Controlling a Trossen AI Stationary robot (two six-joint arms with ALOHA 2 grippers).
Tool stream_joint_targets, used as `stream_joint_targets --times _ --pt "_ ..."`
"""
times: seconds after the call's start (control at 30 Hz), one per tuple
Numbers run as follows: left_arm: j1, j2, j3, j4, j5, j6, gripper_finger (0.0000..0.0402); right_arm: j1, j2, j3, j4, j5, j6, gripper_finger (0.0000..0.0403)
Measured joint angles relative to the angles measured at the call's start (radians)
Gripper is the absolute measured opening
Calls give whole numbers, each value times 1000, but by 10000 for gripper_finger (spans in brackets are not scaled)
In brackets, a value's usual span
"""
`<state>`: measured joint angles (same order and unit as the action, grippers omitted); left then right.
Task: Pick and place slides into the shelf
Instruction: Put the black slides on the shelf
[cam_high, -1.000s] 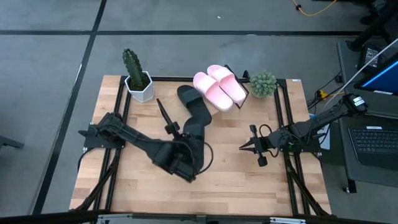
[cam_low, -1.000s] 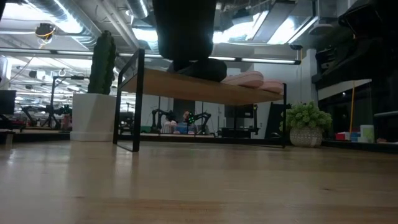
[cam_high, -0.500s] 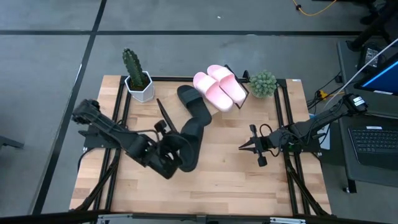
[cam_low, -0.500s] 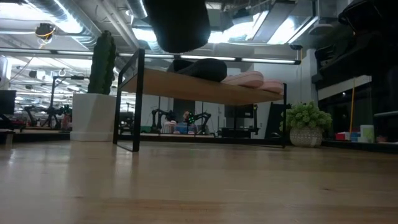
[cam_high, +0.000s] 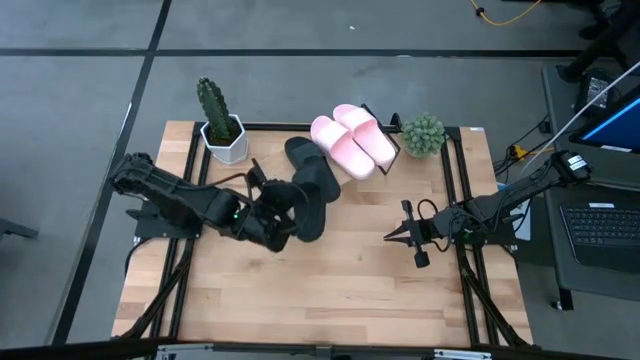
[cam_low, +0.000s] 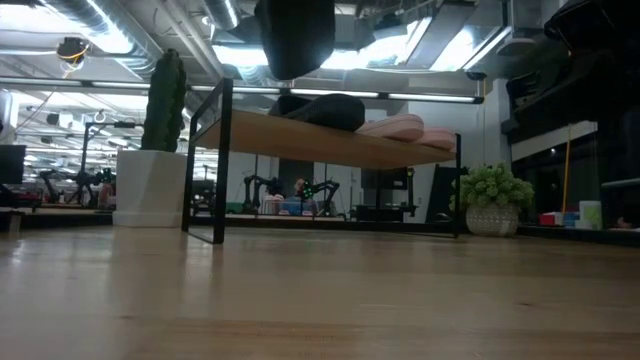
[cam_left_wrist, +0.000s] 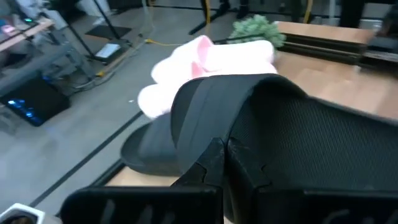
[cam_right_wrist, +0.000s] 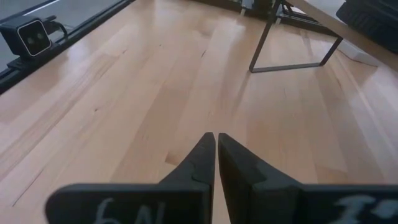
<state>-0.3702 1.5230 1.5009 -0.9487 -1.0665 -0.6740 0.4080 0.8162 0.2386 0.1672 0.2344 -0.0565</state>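
My left gripper (cam_high: 283, 213) is shut on a black slide (cam_high: 308, 195) and holds it in the air just in front of the shelf (cam_low: 300, 142). In the low view this slide (cam_low: 295, 35) hangs above the shelf's left part. A second black slide (cam_high: 300, 152) and two pale pink slides (cam_high: 350, 140) lie on the slanted shelf board. My right gripper (cam_high: 395, 237) waits shut above the table's right part, touching nothing. My left gripper pinches the black slide between its two fingers at its edge (cam_left_wrist: 239, 146), close to where the wide strap (cam_left_wrist: 205, 106) begins. The fingers come from the table's left, slanting a little downward. The slide is lifted clear of table and shelf and is held roughly sole down.
A cactus in a white pot (cam_high: 222, 135) stands at the shelf's left end and a small green plant (cam_high: 423, 135) at its right end. Bare wooden tabletop (cam_high: 340, 290) stretches across the near half.
My left gripper has carried the black slide toward the far edge and the shelf, rising a little and rolling. The slide, which lay stretched out long below the gripper, now sits higher, closer to the black slide on the shelf.
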Motion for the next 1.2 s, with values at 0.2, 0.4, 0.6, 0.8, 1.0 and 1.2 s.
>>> stream_joint_targets --times 0.2,0.4,0.6,0.8,1.0,1.2 --pt "43 0 0 -3 -37 5 0 0 0 0 -3 0 -10 23" --pt "78 0 0 -19 -41 -1 0 0 0 0 -6 0 -27 23" --pt "107 0 4 -132 -35 -65 0 0 0 0 -16 0 -28 23" --pt "126 3 85 -311 21 -184 0 0 0 0 -16 0 -34 23" --pt "136 17 160 -399 27 -210 0 0 0 0 -14 0 -50 23" --pt "189 76 208 -573 93 -266 0 0 -1 0 1 1 -51 23"
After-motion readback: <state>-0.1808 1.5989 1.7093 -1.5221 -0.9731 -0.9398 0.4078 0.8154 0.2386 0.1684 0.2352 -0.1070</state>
